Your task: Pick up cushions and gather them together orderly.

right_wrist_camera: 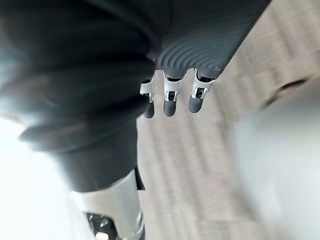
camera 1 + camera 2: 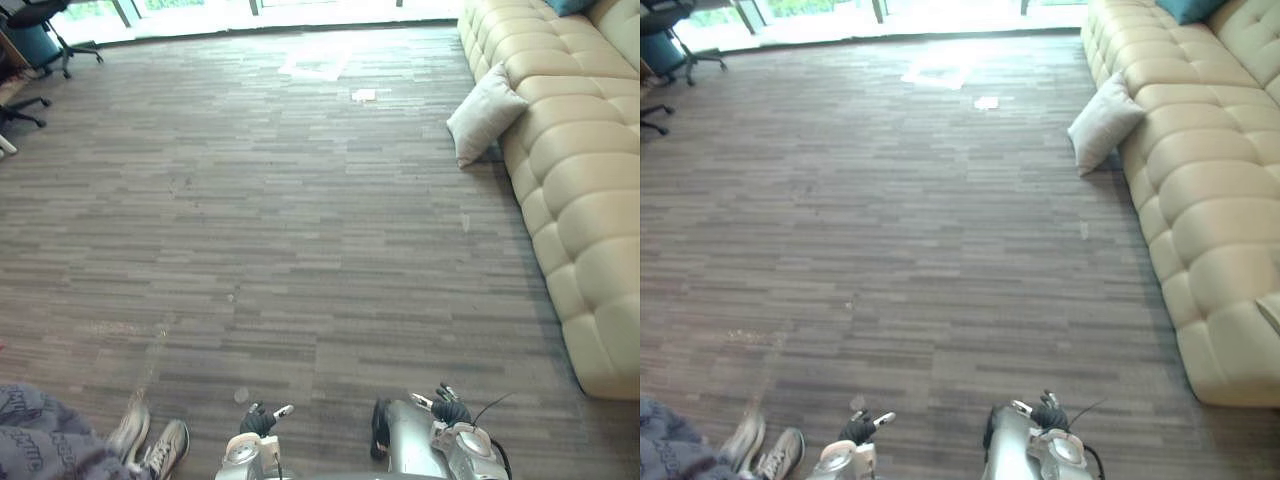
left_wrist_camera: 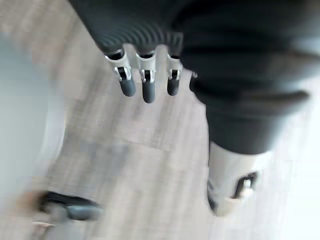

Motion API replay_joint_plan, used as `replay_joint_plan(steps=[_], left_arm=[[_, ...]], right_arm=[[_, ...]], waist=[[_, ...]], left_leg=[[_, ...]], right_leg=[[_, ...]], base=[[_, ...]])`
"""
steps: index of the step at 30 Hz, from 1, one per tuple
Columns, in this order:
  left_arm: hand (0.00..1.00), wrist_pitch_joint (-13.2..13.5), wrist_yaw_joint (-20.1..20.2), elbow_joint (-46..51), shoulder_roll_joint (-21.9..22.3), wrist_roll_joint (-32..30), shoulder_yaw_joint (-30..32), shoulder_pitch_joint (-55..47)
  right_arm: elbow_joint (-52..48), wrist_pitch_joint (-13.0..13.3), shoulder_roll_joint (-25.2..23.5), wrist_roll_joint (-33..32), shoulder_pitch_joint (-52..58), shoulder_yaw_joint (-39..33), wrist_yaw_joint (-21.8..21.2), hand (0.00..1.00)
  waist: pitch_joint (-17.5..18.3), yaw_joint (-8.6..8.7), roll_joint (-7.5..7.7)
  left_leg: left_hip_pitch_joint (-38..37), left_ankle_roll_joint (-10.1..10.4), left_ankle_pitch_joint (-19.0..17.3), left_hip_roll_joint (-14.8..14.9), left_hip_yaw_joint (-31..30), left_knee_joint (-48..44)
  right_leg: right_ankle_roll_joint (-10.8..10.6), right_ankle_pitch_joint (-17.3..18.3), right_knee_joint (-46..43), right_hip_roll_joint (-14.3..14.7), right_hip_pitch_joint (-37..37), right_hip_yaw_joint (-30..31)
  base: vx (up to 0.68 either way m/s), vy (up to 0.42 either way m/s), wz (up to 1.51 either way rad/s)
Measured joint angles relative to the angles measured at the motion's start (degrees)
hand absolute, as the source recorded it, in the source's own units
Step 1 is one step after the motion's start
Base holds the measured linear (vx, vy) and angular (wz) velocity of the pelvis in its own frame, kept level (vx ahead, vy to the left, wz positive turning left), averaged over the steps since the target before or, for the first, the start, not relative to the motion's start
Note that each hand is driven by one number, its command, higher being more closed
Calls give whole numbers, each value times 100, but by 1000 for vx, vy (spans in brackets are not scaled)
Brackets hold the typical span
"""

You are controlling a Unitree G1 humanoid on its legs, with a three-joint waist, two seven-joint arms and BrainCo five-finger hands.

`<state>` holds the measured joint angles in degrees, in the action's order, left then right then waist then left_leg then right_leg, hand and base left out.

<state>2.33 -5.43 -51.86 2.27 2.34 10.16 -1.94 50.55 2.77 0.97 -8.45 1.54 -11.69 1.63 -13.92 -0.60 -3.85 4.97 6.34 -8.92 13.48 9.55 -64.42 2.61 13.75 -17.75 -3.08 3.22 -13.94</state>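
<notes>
I see both arms held out in front of me. My left hand (image 2: 259, 420) and right hand (image 2: 449, 409) point forward, nearly level, fingers (image 3: 148, 92) straight, side by side and holding nothing. A person's shoes (image 2: 150, 440) stand just beside my left. Farther off to the right, a pale cushion (image 2: 483, 115) sits on the floor, leaning against the cream sofa (image 2: 580, 160). A teal cushion (image 2: 570, 5) lies on the sofa's far end.

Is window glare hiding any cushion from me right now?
Left eye view: glare blows out the windows and one floor patch; the grey cushion leaning on the sofa is evenly lit. Right eye view: the same. Wrist views: floor washed white beside the left hand and the right hand.
</notes>
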Motion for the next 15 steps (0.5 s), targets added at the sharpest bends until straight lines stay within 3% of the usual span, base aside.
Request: replay_joint_plan(steps=[1, 2, 3, 4, 5, 6, 7, 8, 10, 11, 12, 13, 15], left_arm=[[0, 23, 10, 135, -48, 24, -22, -1], [0, 43, 9, 188, -58, 32, -33, 1], [0, 76, 15, 236, -70, 74, -76, 22], [0, 104, 7, 263, -67, 123, -119, -4], [0, 108, 6, 272, -65, 128, -128, -30], [0, 123, -14, 291, -112, 159, -191, -55], [0, 96, -81, 242, -339, 172, -272, -33], [0, 107, -84, 242, -398, 175, -269, -46], [0, 101, -95, 233, -478, 233, -311, -77], [0, 101, -95, 190, -499, 240, -354, -100], [0, 91, -100, 156, -502, 248, -361, -104], [0, 60, -116, 153, -499, 273, -399, -137], [0, 29, -173, 165, -436, 347, -499, -172]], right_arm=[[73, -1, -105, -69, -20, 91, 6, 0], [129, -6, -117, -69, -62, 97, 5, 0], [247, -20, -172, -69, -114, 96, 6, 0], [303, -26, -165, -68, -81, 87, 20, 0], [318, -28, -151, -68, -63, 87, 21, 0], [490, -43, -70, -57, -74, 172, 37, 0], [663, -66, -146, -46, -166, 299, 50, 0], [658, -71, -147, -46, -108, 280, 64, 0], [650, -52, -145, -47, -45, 277, 63, 0], [629, -36, -134, -49, -54, 278, 63, 0], [616, -20, -142, -53, -47, 283, 61, 0], [429, 8, -135, -58, -19, 285, 54, 0], [115, 29, -99, -56, 90, 286, 52, 0]], waist=[[30, -33, 164], [21, -68, 189], [24, -146, 205], [41, -209, 176], [59, -238, 145], [92, -350, 141], [203, -246, 405], [229, -292, 517], [305, -294, 703], [290, -285, 724], [262, -266, 719], [216, -218, 690], [167, -165, 531]], left_leg=[[662, -150, -333, 16, 419, 713], [827, -220, -383, -16, 539, 1153], [1051, -221, -342, -199, 659, 2451], [1099, -87, 33, -461, 503, 4143], [1118, -35, 186, -508, 406, 4617], [1231, 41, 1072, -592, 131, 4846], [1320, -406, 976, -872, 132, 4641], [1262, -630, 656, -928, 266, 4319], [894, -758, 172, -1155, 448, 4133], [507, -783, -163, -1246, 561, 4191], [225, -796, -314, -1310, 598, 4263], [-252, -805, -528, -1372, 628, 4370], [-1093, -791, -721, -1360, 688, 4828]], right_leg=[[-81, 41, 525, -52, 564, 44], [-114, 59, 662, -82, 722, 85], [-236, 115, 906, -172, 980, 171], [-355, 190, 1166, -233, 1263, 279], [-392, 212, 1243, -232, 1355, 321], [-449, 264, 1460, -207, 1563, 598], [-373, -28, 1365, -477, 1500, 873], [-615, -228, 815, -655, 1300, 1225], [-832, -359, -523, -908, 941, 1525], [-1148, -877, -1897, -1022, 434, 1689], [-1244, -1321, -2822, -1102, 34, 1746], [-1117, -1217, -4047, -1194, -533, 1622], [-757, -630, -4788, -1193, -1304, 1105]], base=[[555, -48, -13], [673, -4, -39], [607, 96, -51], [624, 144, -52], [685, 232, -69], [1018, 379, -50], [1136, 454, -49], [1092, 438, -17], [625, 248, -26], [597, 207, -32], [672, 226, -34], [633, 177, -27], [516, 108, -27]])
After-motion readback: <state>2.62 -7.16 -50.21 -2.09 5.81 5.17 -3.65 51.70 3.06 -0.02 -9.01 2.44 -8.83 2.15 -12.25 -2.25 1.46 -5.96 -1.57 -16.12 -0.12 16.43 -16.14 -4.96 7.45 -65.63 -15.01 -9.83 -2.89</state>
